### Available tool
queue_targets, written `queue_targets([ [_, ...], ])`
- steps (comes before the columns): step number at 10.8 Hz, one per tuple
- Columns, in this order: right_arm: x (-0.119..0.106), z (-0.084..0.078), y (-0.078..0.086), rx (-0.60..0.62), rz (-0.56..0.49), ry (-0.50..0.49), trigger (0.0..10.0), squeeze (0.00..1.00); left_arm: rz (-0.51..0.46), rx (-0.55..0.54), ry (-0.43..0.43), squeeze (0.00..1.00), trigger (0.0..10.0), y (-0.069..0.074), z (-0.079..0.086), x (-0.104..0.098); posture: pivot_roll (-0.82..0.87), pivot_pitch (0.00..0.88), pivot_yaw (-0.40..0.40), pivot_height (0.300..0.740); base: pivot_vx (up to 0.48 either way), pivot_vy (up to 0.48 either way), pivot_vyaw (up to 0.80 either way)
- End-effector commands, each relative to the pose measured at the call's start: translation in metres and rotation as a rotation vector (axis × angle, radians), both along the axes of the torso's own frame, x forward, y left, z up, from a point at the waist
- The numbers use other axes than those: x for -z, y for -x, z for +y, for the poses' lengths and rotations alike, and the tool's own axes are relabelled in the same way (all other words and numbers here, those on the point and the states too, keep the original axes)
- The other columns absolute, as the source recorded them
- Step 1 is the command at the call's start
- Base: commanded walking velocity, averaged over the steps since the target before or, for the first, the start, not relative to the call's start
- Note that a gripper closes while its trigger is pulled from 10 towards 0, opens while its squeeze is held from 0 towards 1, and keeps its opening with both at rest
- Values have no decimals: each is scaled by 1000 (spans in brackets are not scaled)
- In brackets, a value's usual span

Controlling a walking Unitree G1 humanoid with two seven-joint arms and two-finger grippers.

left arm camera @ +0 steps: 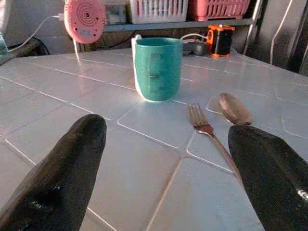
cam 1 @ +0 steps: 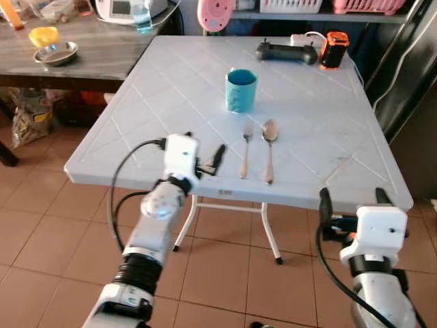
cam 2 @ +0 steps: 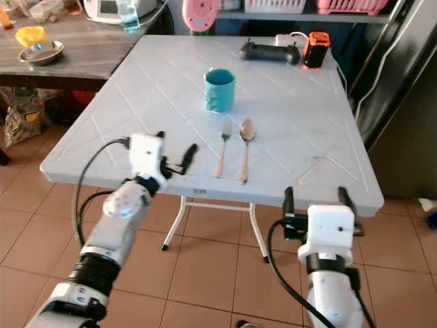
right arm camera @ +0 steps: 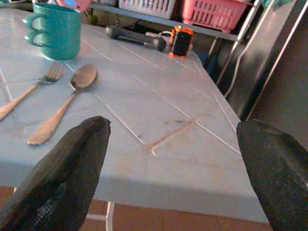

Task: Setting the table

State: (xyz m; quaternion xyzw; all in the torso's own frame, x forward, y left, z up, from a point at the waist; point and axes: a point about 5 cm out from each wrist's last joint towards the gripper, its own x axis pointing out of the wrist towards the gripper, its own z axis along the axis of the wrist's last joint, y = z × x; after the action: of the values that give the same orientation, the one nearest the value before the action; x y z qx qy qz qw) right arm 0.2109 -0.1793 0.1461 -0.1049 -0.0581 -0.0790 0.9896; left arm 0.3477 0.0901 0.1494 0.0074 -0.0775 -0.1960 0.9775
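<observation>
A teal mug [cam 1: 241, 89] stands near the middle of the white folding table [cam 1: 164, 75]. In front of it a fork [cam 1: 245, 149] and a spoon [cam 1: 270, 147] lie side by side, handles toward me. My left gripper [cam 1: 203, 147] hovers open over the table's near edge, just left of the fork, with nothing between its fingers [left arm camera: 67, 168]. My right gripper [cam 1: 354, 199] is open and empty, low in front of the table's near right corner. The right wrist view shows the spoon [right arm camera: 72, 96], the fork [right arm camera: 33, 91] and the mug [right arm camera: 55, 31] beyond its fingers [right arm camera: 67, 168].
At the table's far edge lie a black handheld device [cam 1: 287, 52] and an orange-and-black box [cam 1: 334, 49]. A wooden side table [cam 1: 102, 48] at the left holds a metal bowl [cam 1: 56, 53] and a yellow bowl [cam 1: 43, 35]. A pink fan [cam 1: 216, 14] stands behind. The floor is tiled.
</observation>
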Motion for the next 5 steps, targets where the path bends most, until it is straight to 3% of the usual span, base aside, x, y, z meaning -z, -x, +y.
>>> queue_targets([
  [1, 4, 2, 0, -4, 18, -9, 10000, 0, 17, 6, -2, 0, 10000, 1, -1, 3, 14, 109, 37, 740, 0, 274, -800],
  [5, 4, 4, 0, -16, 22, -2, 10000, 0, 21, 17, -8, 0, 10000, 2, -1, 5, 16, 116, 36, 740, 0, 341, 0],
])
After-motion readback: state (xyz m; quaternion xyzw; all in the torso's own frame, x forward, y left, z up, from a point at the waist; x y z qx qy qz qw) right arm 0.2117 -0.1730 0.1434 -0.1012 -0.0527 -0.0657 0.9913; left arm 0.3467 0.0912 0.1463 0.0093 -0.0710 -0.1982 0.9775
